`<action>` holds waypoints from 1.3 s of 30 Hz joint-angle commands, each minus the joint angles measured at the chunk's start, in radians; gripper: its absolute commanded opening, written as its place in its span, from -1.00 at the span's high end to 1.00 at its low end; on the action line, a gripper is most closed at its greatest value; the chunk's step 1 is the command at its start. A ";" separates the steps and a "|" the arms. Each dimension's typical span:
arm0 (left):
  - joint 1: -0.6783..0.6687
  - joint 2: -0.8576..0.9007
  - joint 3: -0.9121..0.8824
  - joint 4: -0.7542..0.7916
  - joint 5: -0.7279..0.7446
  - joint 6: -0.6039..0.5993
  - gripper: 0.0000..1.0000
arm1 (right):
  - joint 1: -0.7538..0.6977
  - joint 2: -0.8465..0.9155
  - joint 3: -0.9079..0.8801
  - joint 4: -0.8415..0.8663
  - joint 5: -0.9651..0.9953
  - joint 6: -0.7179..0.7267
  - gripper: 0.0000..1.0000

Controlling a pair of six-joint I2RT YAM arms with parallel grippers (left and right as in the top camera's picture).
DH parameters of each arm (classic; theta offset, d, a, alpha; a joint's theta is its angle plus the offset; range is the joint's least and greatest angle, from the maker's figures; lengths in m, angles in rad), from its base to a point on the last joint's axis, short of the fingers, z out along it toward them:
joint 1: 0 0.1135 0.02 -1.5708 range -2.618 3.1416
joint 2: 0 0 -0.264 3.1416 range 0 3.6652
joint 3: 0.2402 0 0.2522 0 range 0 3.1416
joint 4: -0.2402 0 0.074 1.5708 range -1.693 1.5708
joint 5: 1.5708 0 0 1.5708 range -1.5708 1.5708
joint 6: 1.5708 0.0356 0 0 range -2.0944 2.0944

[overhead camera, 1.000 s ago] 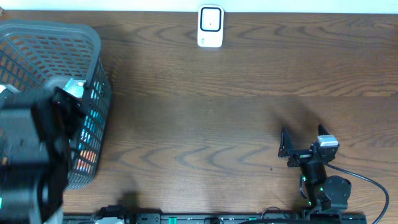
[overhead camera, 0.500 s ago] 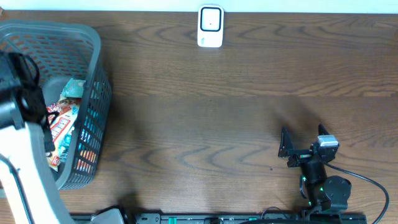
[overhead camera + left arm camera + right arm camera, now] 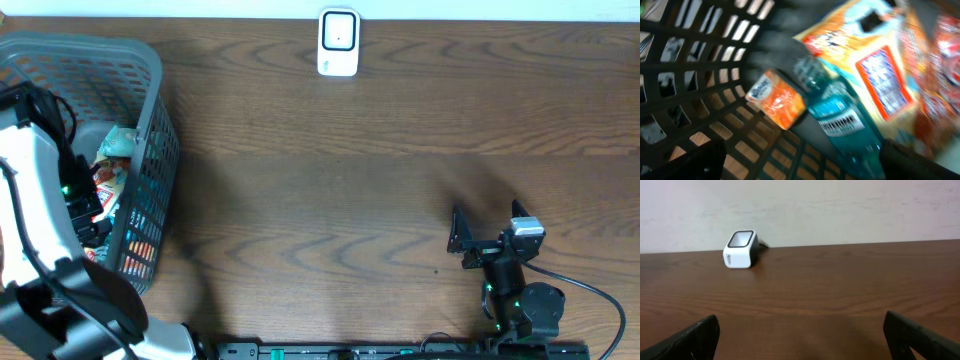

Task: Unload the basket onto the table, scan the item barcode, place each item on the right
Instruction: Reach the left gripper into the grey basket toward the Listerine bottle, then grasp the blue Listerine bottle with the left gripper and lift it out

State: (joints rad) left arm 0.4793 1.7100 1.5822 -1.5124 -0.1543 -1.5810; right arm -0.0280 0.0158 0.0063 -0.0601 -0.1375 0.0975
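Observation:
My left gripper (image 3: 88, 218) hangs open inside the grey basket (image 3: 150, 70) at the table's left edge. In the left wrist view its open gripper (image 3: 802, 167) hovers just over a teal bottle (image 3: 840, 117) with a Listerine label, a small orange packet (image 3: 777, 97) and a large orange snack bag (image 3: 880, 65); nothing is between the fingers (image 3: 695, 162). The white barcode scanner (image 3: 339, 42) stands at the table's far edge, also seen as the scanner (image 3: 740, 249) ahead of my right gripper (image 3: 802, 340). That right gripper (image 3: 487, 222) rests open near the front right.
The basket's mesh walls (image 3: 715, 65) close in around the left gripper. A black cable (image 3: 590, 290) trails from the right arm's base. Bare wooden table (image 3: 340, 200) lies between basket, scanner and right arm. A pale wall (image 3: 840, 205) stands behind the scanner.
The left arm has swung down from close under the overhead camera and lowered its gripper into the basket over the items. The right arm has not moved.

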 commanded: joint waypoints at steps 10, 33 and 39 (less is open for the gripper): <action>0.031 0.173 -0.135 0.076 0.096 -0.081 -0.96 | 0.009 -0.003 -0.001 -0.004 0.005 -0.009 -0.99; 0.021 0.174 -0.470 0.369 0.136 -0.020 -0.65 | 0.009 -0.003 -0.001 -0.004 0.005 -0.009 -0.98; 0.021 0.174 -0.473 0.432 0.026 0.073 -0.54 | 0.009 -0.003 -0.001 -0.004 0.005 -0.009 -0.99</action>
State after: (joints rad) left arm 0.5098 1.8366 1.1641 -1.1217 -0.0944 -1.6299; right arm -0.0280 0.0158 0.0063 -0.0601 -0.1375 0.0971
